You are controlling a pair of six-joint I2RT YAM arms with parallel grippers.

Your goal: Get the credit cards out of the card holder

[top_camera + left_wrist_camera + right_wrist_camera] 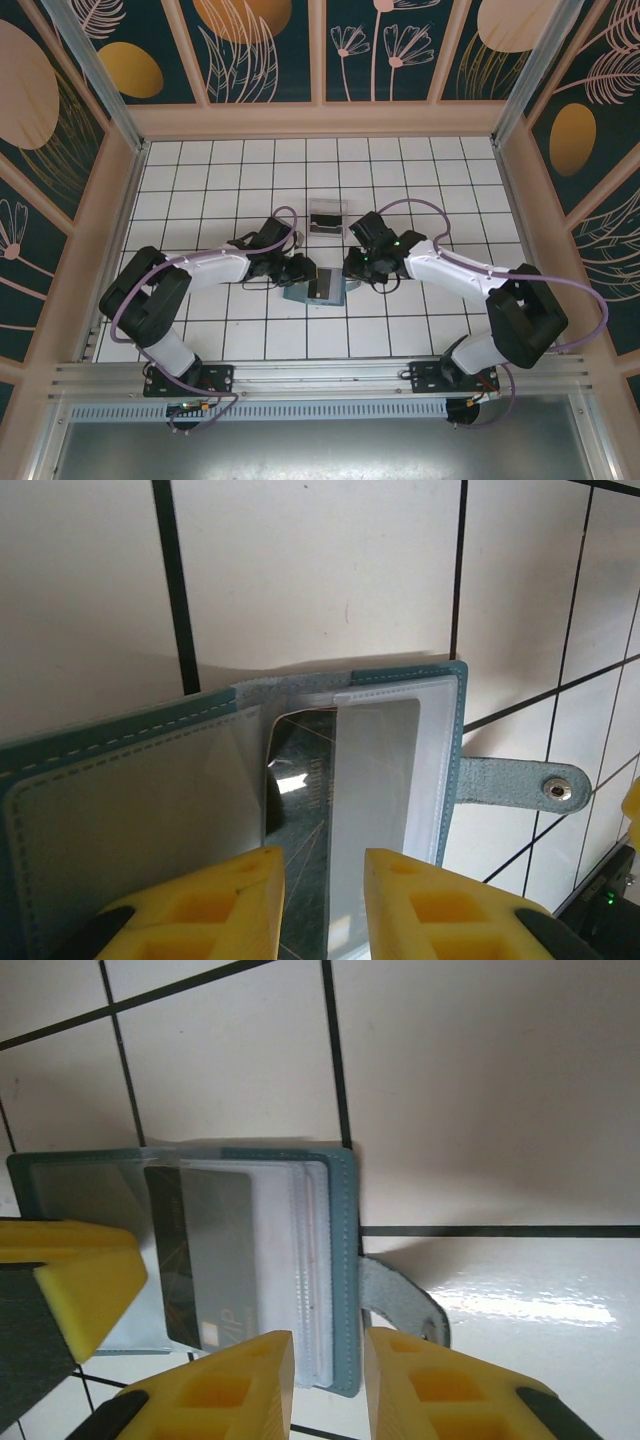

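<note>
The teal card holder [318,288] lies open on the tiled floor between my two grippers. In the left wrist view its grey inner pocket [120,810] is on the left, and a dark credit card [305,800] sits partly under a clear sleeve. My left gripper [324,880] hovers over that card with a gap between its yellow fingers. The right wrist view shows the grey and dark credit card [205,1250] inside the sleeves. My right gripper [328,1370] stands slightly open over the holder's teal right edge [343,1260]. From above, the left gripper [303,270] and right gripper [352,268] flank the holder.
A clear plastic tray [327,218] with something dark in it stands one tile behind the holder. The holder's snap strap [520,785] sticks out sideways onto the floor. Wooden walls [120,200] close off the tiled area.
</note>
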